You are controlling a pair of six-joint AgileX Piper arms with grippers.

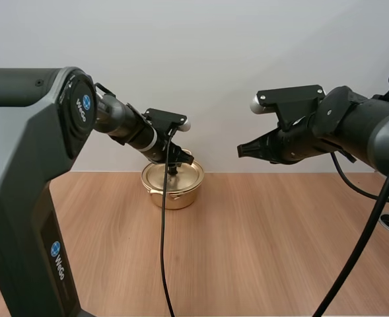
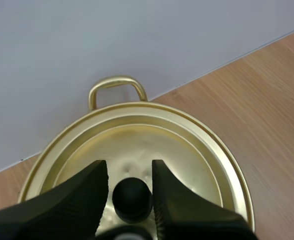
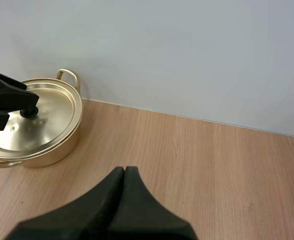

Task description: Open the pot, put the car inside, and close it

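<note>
Brass-gold pot sits on the wooden worktop at about 11 o'clock from its centre, lid on. My left tool is down over the lid. Its fingers are set narrow, one at 9 and one at 3 o'clock of the black knob; can't tell if they touch it. My right tool hangs above the worktop at 3 o'clock of the pot, well apart, closed into one wedge, holding nothing.

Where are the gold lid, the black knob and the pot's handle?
lid [image 2: 186, 150], left wrist view, its shiny top.
knob [image 2: 132, 196], left wrist view, its round top.
handle [image 2: 117, 80], left wrist view, the loop's top.
</note>
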